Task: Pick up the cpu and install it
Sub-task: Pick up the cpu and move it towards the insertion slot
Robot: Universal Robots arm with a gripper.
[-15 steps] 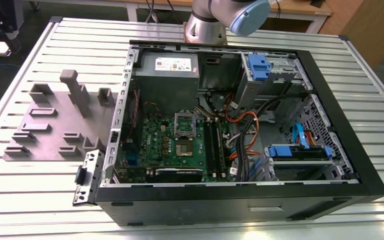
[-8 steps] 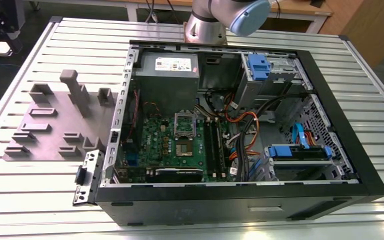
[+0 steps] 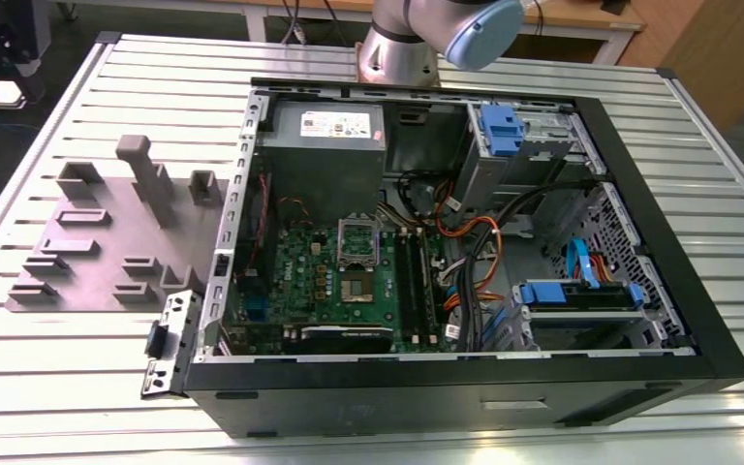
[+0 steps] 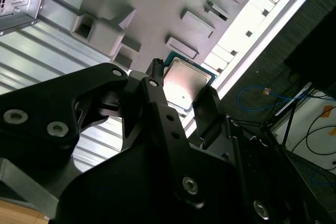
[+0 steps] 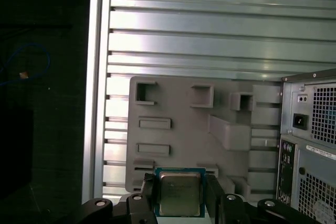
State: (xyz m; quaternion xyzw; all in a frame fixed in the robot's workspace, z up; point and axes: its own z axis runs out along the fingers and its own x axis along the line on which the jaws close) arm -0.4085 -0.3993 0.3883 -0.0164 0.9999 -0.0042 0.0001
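Note:
The cpu [image 5: 179, 192], a small square chip with a dull silvery top and a thin greenish rim, sits between my gripper's [image 5: 180, 196] two black fingers [image 5: 148, 190]. In the second wrist view the same cpu [image 4: 186, 80] is pinched at two opposite edges by the gripper [image 4: 184, 92]. It hangs in the air over the grey holder plate [image 5: 184, 124] and the slatted table beside the computer. The open computer case [image 3: 604, 320] lies on the table with its green motherboard [image 3: 314, 281] and the silvery socket frame [image 3: 359, 240] facing up.
The grey holder plate [image 3: 101, 247], with raised blocks and posts, lies at the exterior view's left of the case. The arm's base [image 3: 405, 44] stands behind the case. Cables [image 3: 476, 262], blue drive brackets [image 3: 579, 294] and a grey power supply [image 3: 326, 145] crowd the case. The table's edge [image 5: 97, 77] drops off near the plate.

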